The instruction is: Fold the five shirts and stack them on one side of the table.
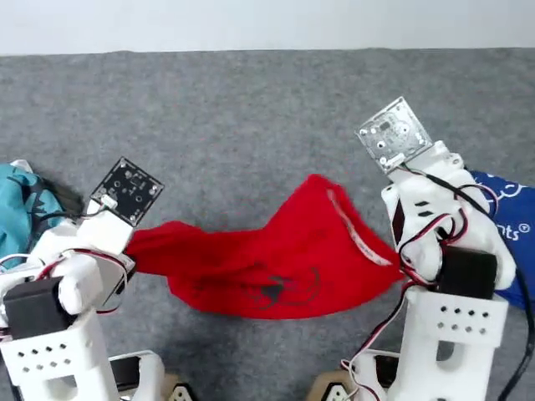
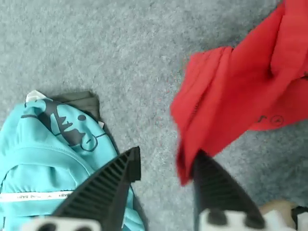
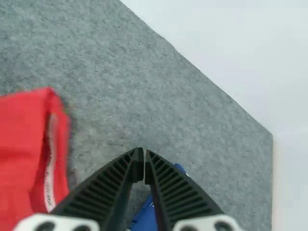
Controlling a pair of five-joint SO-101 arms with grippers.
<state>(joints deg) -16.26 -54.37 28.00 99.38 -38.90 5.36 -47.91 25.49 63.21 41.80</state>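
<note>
A red shirt (image 1: pixel 276 259) lies crumpled on the grey mat between the two arms, its collar tape showing on the right half. My left gripper (image 2: pixel 163 168) is open well above the mat, and the red shirt's (image 2: pixel 240 91) left end lies right beside one finger (image 2: pixel 216 192). A teal shirt (image 2: pixel 43 159) sits bunched on the other side of that gripper, over a dark garment (image 2: pixel 82 102). My right gripper (image 3: pixel 143 156) is shut on nothing, held above the mat past the red shirt's (image 3: pixel 29 144) right edge. A blue shirt (image 1: pixel 510 225) lies partly under the right arm (image 1: pixel 443 251).
The grey mat (image 1: pixel 251 109) stretches bare behind the red shirt up to its far edge. The teal shirt (image 1: pixel 21 209) is at the table's far left beside the left arm (image 1: pixel 67 284). A corner of the mat (image 3: pixel 260 139) meets a white surface.
</note>
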